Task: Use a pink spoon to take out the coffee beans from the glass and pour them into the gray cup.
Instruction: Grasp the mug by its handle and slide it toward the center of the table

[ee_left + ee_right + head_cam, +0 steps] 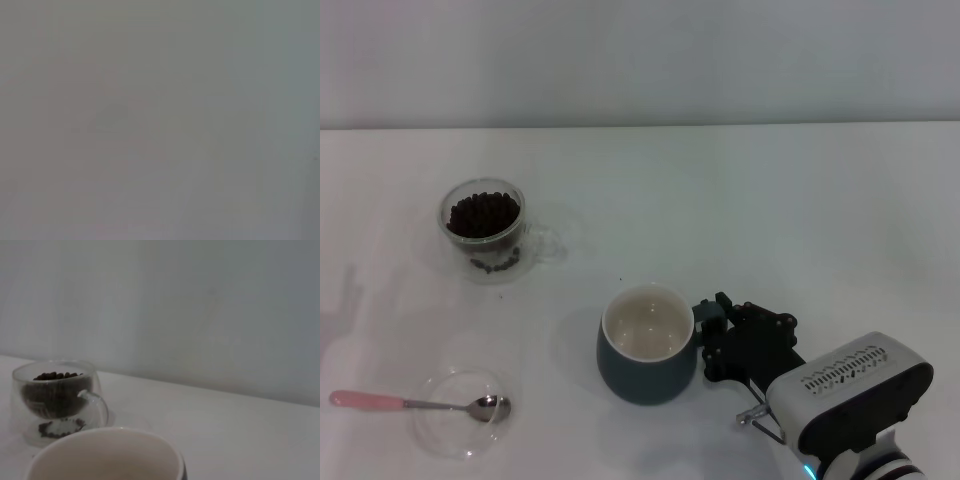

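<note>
The glass [485, 232] with a heap of coffee beans [482, 213] stands at the back left of the white table. The pink spoon [410, 403] lies at the front left, its metal bowl resting in a flat clear glass dish [460, 412] and its handle sticking out to the left. The gray cup [645, 355] stands upright and empty at the front middle. My right gripper [712, 340] is right against the cup's right side, where its handle is hidden. The right wrist view shows the cup's rim [105, 450] close up, with the glass [55, 400] and beans [57, 376] behind it. My left gripper is out of view.
The white table [770, 220] runs back to a pale wall. The left wrist view shows only a plain grey surface.
</note>
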Controlling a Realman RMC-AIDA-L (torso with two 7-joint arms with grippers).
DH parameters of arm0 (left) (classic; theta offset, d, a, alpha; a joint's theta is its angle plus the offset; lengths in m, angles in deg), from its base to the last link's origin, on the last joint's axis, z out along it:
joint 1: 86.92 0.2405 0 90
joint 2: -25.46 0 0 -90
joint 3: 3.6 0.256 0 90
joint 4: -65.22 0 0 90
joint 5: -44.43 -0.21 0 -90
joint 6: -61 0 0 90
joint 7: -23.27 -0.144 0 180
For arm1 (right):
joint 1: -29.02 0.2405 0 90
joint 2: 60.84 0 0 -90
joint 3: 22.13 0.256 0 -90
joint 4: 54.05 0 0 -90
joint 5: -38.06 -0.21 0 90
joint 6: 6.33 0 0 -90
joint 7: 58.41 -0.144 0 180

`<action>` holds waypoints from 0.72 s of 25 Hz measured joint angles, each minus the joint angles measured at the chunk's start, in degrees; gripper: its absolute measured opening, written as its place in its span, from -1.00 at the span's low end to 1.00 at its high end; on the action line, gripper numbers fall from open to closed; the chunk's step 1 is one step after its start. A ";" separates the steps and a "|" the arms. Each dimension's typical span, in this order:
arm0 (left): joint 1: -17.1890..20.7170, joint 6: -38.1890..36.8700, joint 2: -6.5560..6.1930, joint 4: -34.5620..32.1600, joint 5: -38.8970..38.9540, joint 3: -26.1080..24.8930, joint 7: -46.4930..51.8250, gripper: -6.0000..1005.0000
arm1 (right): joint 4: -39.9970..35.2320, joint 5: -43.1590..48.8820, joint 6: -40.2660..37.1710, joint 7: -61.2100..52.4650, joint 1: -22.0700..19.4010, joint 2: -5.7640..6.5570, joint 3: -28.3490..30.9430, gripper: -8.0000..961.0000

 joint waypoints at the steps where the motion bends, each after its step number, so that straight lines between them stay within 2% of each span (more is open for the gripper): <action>1: 0.00 0.05 0.00 0.00 0.00 0.00 0.00 0.54 | -0.02 0.13 0.21 0.00 0.03 0.00 0.00 -0.70; 13: 0.78 0.34 0.01 0.02 0.20 -0.26 0.05 0.54 | -1.05 0.99 0.54 -2.11 0.12 0.26 -0.40 -0.71; 18: 1.11 0.58 -0.04 0.02 0.25 -0.27 0.05 0.54 | -1.42 0.97 0.54 -4.26 0.12 0.35 -0.68 -0.44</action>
